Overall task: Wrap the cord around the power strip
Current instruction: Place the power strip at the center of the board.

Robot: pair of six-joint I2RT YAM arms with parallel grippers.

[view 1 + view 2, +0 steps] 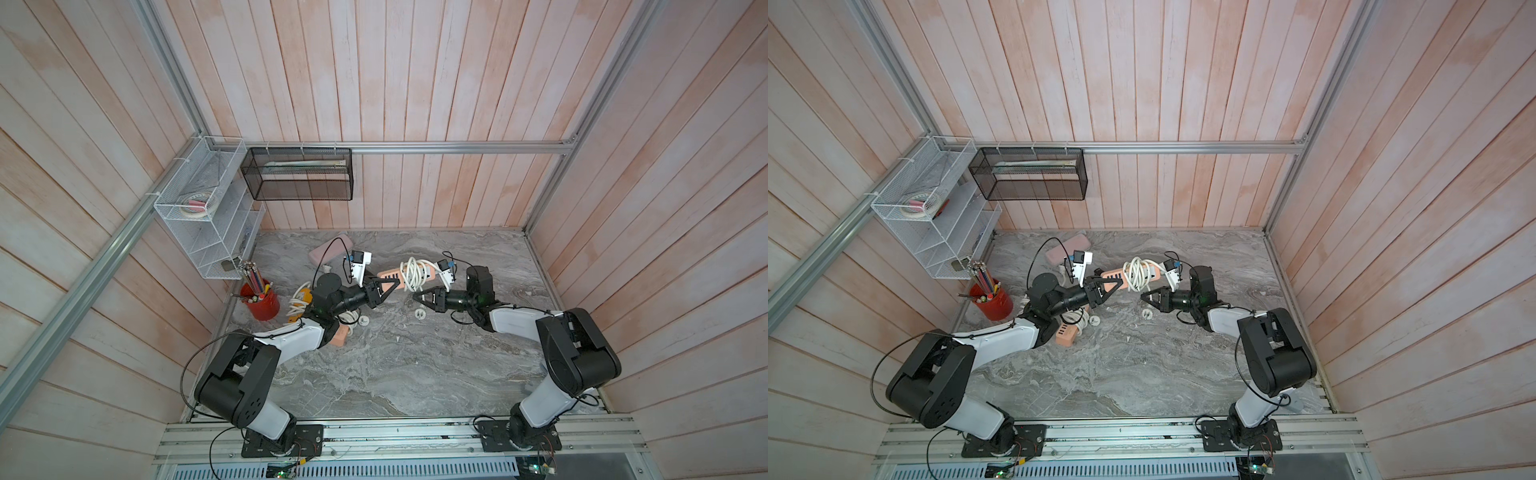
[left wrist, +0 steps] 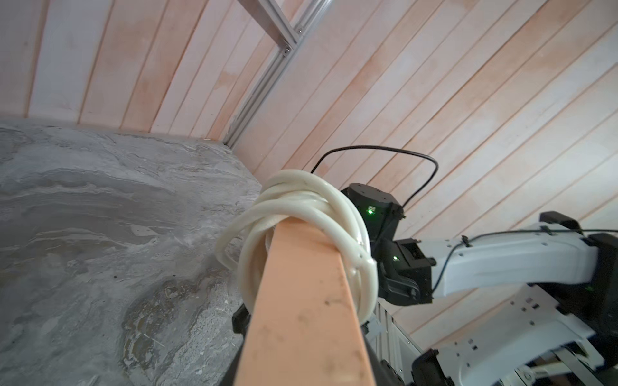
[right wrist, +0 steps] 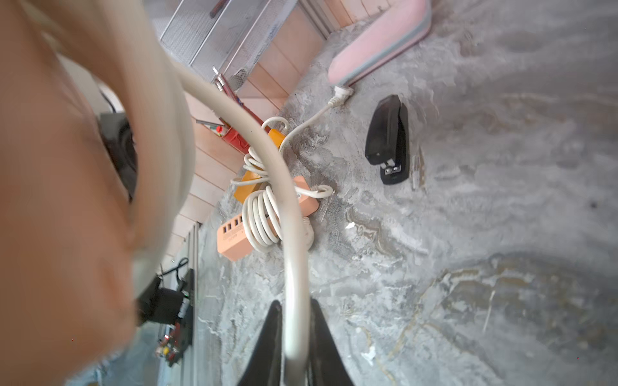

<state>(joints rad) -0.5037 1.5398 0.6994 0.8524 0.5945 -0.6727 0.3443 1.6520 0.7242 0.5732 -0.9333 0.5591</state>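
A peach power strip (image 1: 388, 275) (image 1: 1113, 274) hangs above the marble table, level, with a white cord (image 1: 413, 274) (image 1: 1138, 274) coiled around its middle. My left gripper (image 1: 397, 282) (image 1: 1119, 282) is shut on the strip's left end. In the left wrist view the strip (image 2: 301, 300) runs away from the camera, the cord (image 2: 301, 200) looped over it. It hides most of that gripper; one black finger (image 2: 239, 317) shows beside it. A loose stretch of cord (image 3: 294, 267) runs down from the coil, and my right gripper (image 1: 415, 296) (image 1: 1143, 296) (image 3: 296, 320) is shut on it, just in front of the strip.
A second peach strip (image 1: 338, 338) (image 3: 234, 234) with wrapped cord and a yellow strip (image 3: 247, 187) lie under my left arm. Also on the table are a black stapler (image 3: 389, 140), a pink case (image 1: 332, 249), a red pencil cup (image 1: 261, 303) and a white plug (image 1: 419, 314). Wire racks (image 1: 208, 216) hang at back left.
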